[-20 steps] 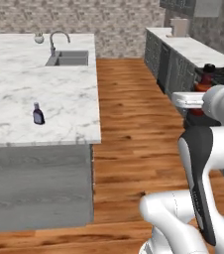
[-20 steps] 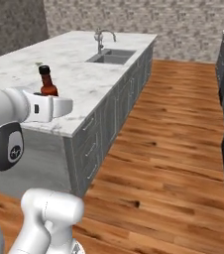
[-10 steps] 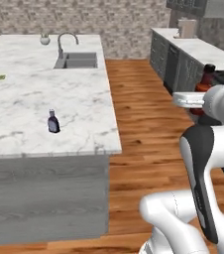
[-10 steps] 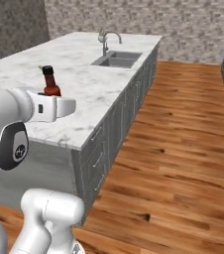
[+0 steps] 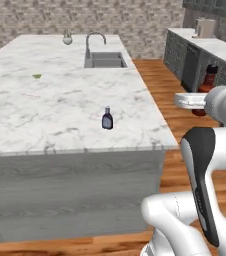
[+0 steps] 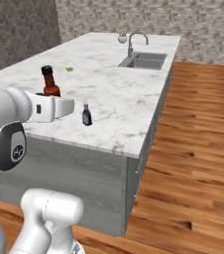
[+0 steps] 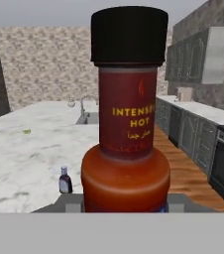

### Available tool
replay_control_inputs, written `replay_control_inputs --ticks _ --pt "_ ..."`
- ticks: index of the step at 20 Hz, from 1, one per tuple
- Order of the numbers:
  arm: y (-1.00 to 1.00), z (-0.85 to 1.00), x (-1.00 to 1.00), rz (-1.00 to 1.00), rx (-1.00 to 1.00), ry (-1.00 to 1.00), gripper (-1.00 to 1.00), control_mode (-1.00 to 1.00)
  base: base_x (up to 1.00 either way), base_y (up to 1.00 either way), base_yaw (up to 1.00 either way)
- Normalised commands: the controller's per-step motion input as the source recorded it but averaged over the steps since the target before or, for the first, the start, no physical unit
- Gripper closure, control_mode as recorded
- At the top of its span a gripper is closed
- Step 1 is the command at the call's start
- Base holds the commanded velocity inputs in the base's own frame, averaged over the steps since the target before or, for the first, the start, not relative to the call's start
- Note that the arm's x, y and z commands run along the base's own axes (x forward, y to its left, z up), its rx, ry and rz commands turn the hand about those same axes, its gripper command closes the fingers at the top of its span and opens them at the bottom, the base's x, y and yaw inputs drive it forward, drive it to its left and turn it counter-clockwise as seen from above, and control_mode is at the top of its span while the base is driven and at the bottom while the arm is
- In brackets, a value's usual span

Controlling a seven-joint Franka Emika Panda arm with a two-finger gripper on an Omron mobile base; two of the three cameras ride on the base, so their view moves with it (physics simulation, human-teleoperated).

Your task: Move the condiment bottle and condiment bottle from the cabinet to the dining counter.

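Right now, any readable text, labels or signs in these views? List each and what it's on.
"INTENS" over "HOT": yellow print on the red sauce bottle, cut off at the bottle's right curve.
A line under it, in another script: too blurred to read.
Small flame mark above the words: a sign, no text.
Small dark bottle on the marble counter: label too small to read.

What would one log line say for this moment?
gripper: shut on hot sauce bottle | small dark bottle: upright on marble counter | placing: not yet
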Motion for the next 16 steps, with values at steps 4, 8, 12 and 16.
replay_control_inputs --ticks 4,8,12,16 --pt "0.0 0.0 0.0 0.0 0.0 0.0 1.0 1.0 0.53 1.0 0.0" --pt "0.0 0.0 0.0 0.0 0.0 0.0 1.0 1.0 0.48 1.0 0.0" --pt "0.0 0.0 0.0 0.0 0.0 0.0 1.0 1.0 0.29 1.0 0.0" --pt "0.0 0.0 0.0 0.0 0.0 0.0 1.0 1.0 0.28 1.0 0.0"
